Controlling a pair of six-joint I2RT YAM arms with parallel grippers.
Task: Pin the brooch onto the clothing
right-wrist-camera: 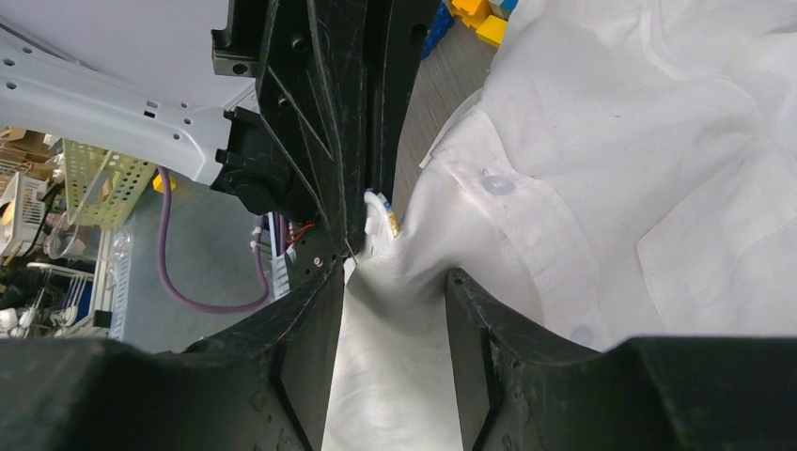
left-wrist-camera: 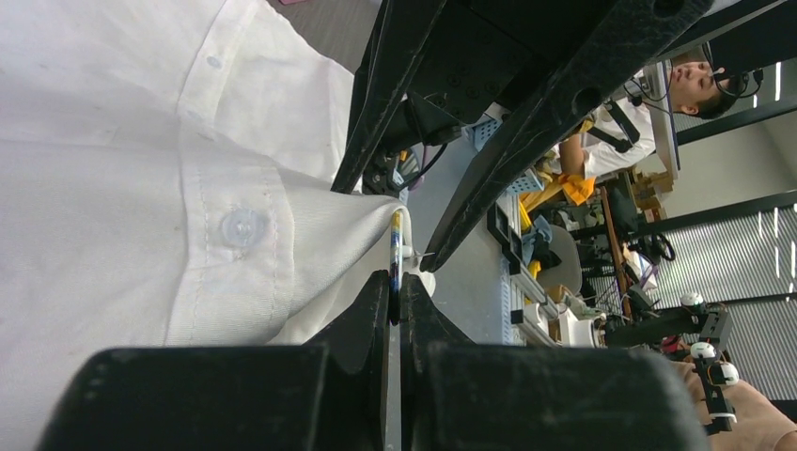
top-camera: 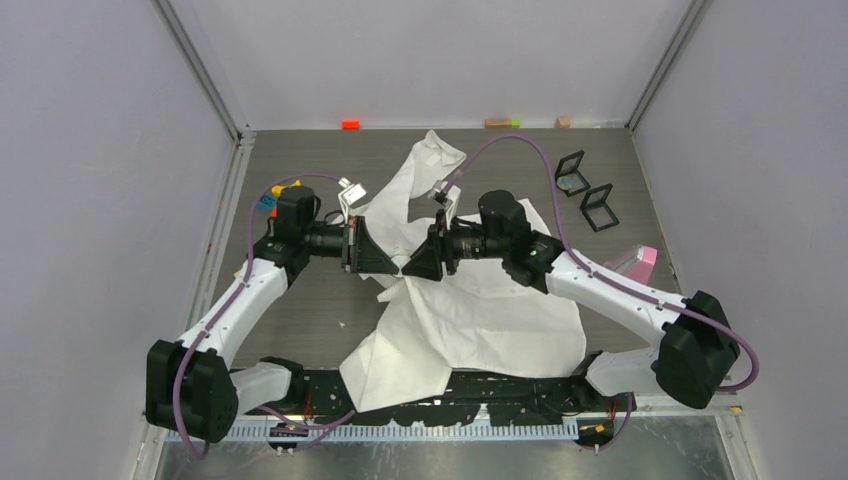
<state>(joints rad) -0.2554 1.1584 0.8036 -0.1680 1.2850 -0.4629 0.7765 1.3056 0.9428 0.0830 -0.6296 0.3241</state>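
Pale walls [top-camera: 90, 150] close me in on the left, far and right sides. The desk [top-camera: 300, 300] is a dull grey-brown board. It lies bare from the shirt's edge out to its left edge, and a narrower bare strip runs along its right edge.

The shirt [top-camera: 480, 310], white and thin, sprawls down the middle from near the far edge to the near edge. There its hem droops over the black rail [top-camera: 520, 385] between my bases.

My left arm [top-camera: 240, 295] and right arm [top-camera: 610, 285] reach in from the near corners and meet nose to nose above the desk's middle, over the cloth. My right claw [right-wrist-camera: 395, 282] stands partly wide, with a raised ridge of the shirt's buttoned edge running up between its jaws. I cannot tell whether the pads touch the cloth. My left claw [left-wrist-camera: 396, 287] is pinched tight on the brooch [left-wrist-camera: 396, 246].

Two black square frames [top-camera: 572, 173] stand toward the far right corner, apart from the shirt. A pink piece [top-camera: 642, 262] sits at the right edge. Coloured blocks [top-camera: 272, 195] lie beside my left arm near the left edge. An orange block [top-camera: 350, 124] and tan blocks [top-camera: 497, 122] line the far edge.

The brooch shows edge-on, poking from my left fingertips against the fold of cloth, near a pale button [left-wrist-camera: 242, 227].
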